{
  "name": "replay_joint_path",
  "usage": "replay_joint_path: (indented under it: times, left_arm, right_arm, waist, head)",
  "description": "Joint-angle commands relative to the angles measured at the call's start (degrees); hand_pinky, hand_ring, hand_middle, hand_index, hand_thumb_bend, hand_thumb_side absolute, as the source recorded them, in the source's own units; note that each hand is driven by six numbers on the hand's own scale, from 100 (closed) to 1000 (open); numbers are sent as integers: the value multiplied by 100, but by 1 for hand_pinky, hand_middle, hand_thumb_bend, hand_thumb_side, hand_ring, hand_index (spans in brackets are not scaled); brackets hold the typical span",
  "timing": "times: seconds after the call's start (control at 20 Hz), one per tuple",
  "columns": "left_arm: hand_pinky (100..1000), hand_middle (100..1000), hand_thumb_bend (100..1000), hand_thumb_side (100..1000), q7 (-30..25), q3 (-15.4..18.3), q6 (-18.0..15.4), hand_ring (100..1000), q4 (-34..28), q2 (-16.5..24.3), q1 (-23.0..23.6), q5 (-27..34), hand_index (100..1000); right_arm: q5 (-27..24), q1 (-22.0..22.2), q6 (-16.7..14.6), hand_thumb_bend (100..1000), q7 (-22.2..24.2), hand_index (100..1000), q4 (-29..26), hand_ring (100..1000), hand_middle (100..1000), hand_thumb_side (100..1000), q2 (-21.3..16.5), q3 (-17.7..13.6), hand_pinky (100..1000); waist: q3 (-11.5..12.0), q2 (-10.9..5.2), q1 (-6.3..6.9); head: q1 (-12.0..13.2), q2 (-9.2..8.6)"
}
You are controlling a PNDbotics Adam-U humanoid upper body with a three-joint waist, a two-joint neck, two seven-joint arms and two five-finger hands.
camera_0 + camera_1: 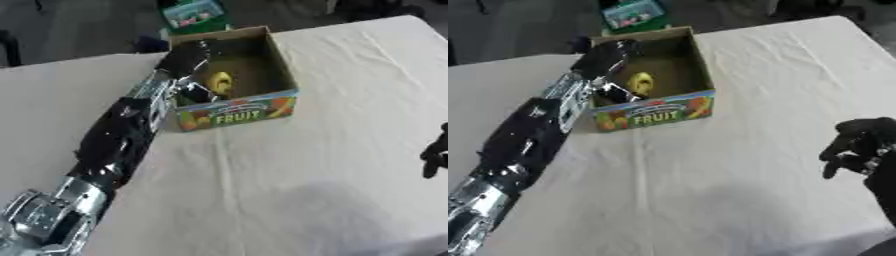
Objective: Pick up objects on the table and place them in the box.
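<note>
In the left eye view, my left hand [186, 59] reaches over the left wall of the box [234, 115], the cardboard one with FRUIT printed on its front. A yellow object [220, 81] is inside the box, just beside my fingers. I cannot tell if my fingers are around it or already apart from it, because the hand is dark against the dark inside. To do this step well, I think I should let the yellow object rest on the bottom, then lift my hand straight up, so my wrist does not catch the left wall and pull the box along. My right hand shows only as dark fingers at the right edge.

In the right eye view, my right hand [857, 145] is seen better: it hangs above the table [737, 200] near the right side, fingers curled and holding nothing. The table has a pale cloth with soft folds, and I see no other object lying on it. Behind the box, off the table, there is a green package [630, 14] on a dark floor.
</note>
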Motion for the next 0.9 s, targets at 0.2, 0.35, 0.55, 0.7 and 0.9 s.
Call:
replay_joint_path:
  times: [0.2, 0.35, 0.55, 0.7, 0.9]
  left_arm:
    - [750, 794, 539, 369, 131, -7, -226, 774, -640, 73, 15, 526, 843]
    - [708, 693, 392, 280, 261, -47, -328, 677, -1040, 72, 152, 802, 782]
    - [670, 613, 254, 226, 417, -153, -479, 611, -1629, 130, 500, 1186, 744]
    - [631, 558, 100, 260, 225, -396, -361, 560, -2351, 461, 897, 2967, 713]
    - [606, 519, 100, 399, -176, -477, 172, 524, -3762, 906, 1722, 5380, 691]
  right_arm:
    - [8, 13, 26, 100, -13, 684, -69, 551, 503, 708, -26, -43, 413]
    - [-2, 38, 31, 100, -32, 684, -57, 551, 504, 703, -34, -63, 414]
    - [-13, 86, 42, 100, -76, 684, -34, 552, 504, 704, -42, -110, 415]
    - [-27, 113, 40, 100, -109, 684, -24, 552, 504, 695, -55, -142, 416]
    - [-41, 157, 32, 100, -157, 684, -13, 552, 504, 692, -70, -186, 416]
  waist:
    - [209, -187, -48]
    - [366, -236, -62]
    - [649, -304, -84]
    - [877, -361, -103]
    - [1170, -403, -140]
  head:
    - [-130, 3]
    - [-189, 38]
    - [-308, 76]
    - [-393, 91]
    - [-509, 79]
